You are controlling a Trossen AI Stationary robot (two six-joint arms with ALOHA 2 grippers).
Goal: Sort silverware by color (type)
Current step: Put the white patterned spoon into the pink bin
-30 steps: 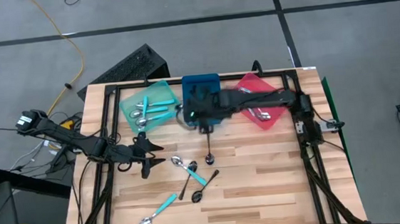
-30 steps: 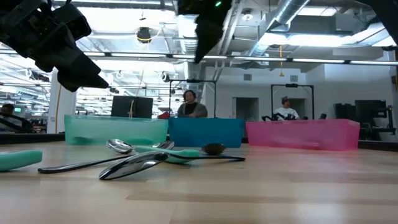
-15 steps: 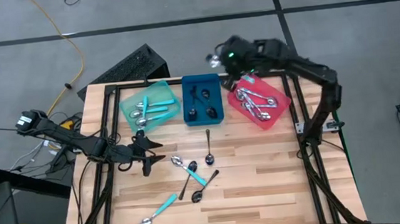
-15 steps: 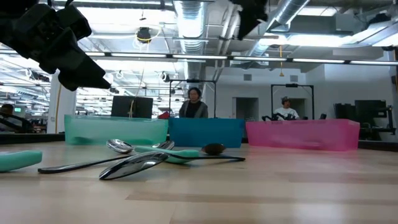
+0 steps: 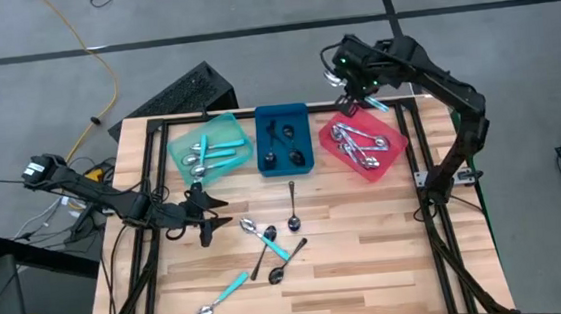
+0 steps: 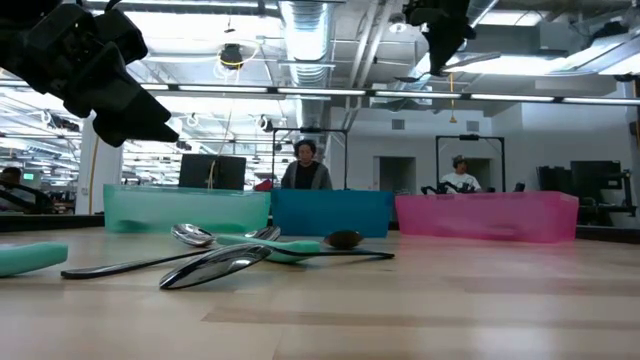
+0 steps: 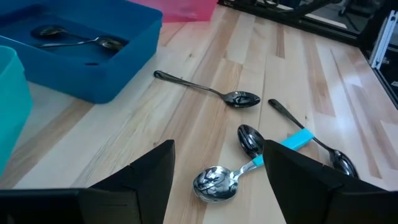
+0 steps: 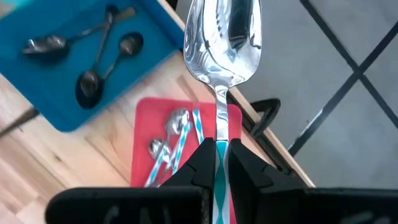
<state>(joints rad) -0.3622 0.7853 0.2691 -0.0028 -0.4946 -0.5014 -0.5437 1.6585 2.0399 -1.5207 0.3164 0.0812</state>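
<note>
Your right pincer point(image 5: 371, 98) is clamped on the handle of a teal-handled spoon point(image 8: 222, 37), bowl pointing away from the wrist, and hangs high over the far edge of the surface point(image 5: 369, 260), just beyond the red tray's point(image 5: 392, 157) far corner; below it lie the black frame rail and bare floor, so you have open room on every side there. Red tray: a heap of silver spoons point(image 5: 360, 143), lying crossed. Next along, touching or nearly so, the blue tray point(image 5: 281, 112) with black spoons point(image 5: 283, 157) inside; beyond it the teal tray point(image 5: 175, 140) with teal-handled spoons point(image 5: 207, 153). Your left pincer point(image 5: 203, 221) hovers above the surface near its left edge, fingers point(image 7: 149, 174) spread apart, holding nothing, in front of the teal tray. Loose items in the middle of the surface: one black spoon point(image 5: 293, 208) lying alone in front of the blue tray; a cluster just right of the left pincer made up of a teal-handled spoon point(image 5: 276, 244) and two black ones point(image 5: 284, 264), some overlapping; one teal-handled spoon point(image 5: 221, 296) apart, toward the near left corner. The right half of the surface in front of the red tray carries nothing but wood. Three people point(image 6: 305, 165) sit in the room behind, well away from the arms.
</note>
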